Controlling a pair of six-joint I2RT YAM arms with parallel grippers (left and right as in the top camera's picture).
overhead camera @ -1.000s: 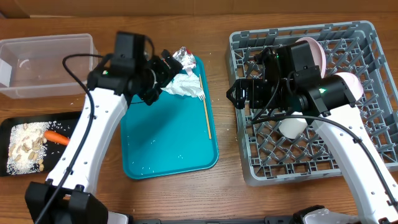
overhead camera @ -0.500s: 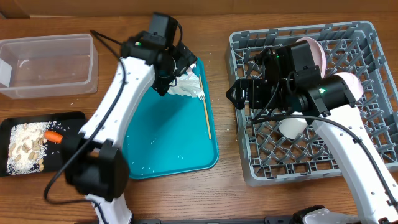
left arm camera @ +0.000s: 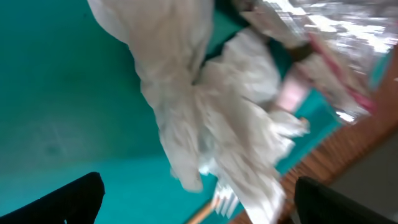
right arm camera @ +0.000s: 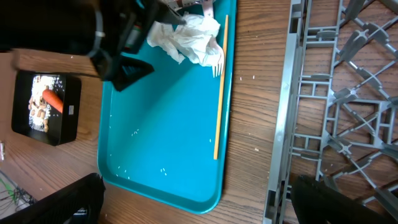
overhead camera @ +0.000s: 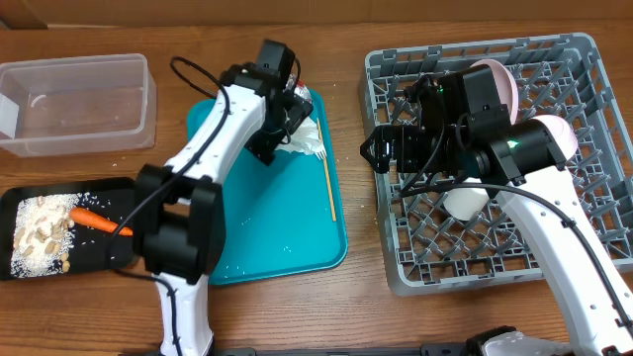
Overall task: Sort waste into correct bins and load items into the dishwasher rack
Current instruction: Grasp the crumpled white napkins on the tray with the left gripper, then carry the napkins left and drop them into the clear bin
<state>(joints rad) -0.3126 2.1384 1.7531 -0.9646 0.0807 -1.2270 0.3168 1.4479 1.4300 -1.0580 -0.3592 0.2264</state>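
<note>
A crumpled white napkin [overhead camera: 303, 136] [left arm camera: 205, 106] lies at the far end of the teal tray [overhead camera: 267, 218], with the foil wrapper [overhead camera: 300, 92] [left arm camera: 317, 37] just beyond it. The fork [overhead camera: 329, 183] [right arm camera: 219, 93] lies along the tray's right side, its handle under the napkin. My left gripper [overhead camera: 280, 133] [left arm camera: 196, 202] hovers open right over the napkin, holding nothing. My right gripper [overhead camera: 381, 148] [right arm camera: 199, 199] stands open and empty above the left edge of the dishwasher rack [overhead camera: 425, 252]. A carrot [overhead camera: 94, 220] and beige bits [overhead camera: 40, 232] lie in the black tray [overhead camera: 25, 198].
The clear tub [overhead camera: 74, 99] sits at the back left. In the rack stand a plate [overhead camera: 499, 77], a bowl [overhead camera: 562, 133] and a cup [overhead camera: 463, 203]. My left arm reaches past the black tray and across the teal tray's left edge.
My left gripper has come down over the napkin. The right arm has not moved.
</note>
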